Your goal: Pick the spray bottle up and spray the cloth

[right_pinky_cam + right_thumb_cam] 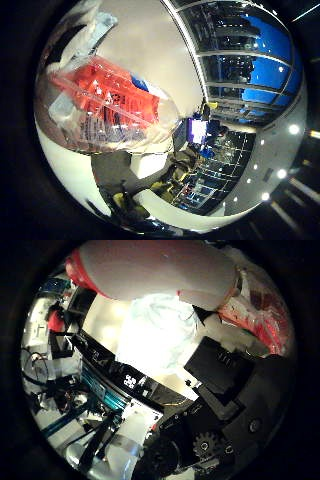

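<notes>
The spray bottle (155,270) sits right against the palm, over the pale cloth (155,340) on the counter (102,322). The hand (225,405) seems curled round it, though I can't tell for sure. Smooth rigid plastic, probably light but slippery, so grip the neck.

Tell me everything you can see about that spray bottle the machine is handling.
The spray bottle is clear plastic with a red-orange label and shiny highlights on its body. It fills much of the little finger side view, so it sits close to the palm, raised with the room's windows behind it. In the thumb side view its white spray head with red trim looms large, above the pale cloth spread on the table. The hand shows as black and geared parts beside it; its grip itself is hidden.
</notes>
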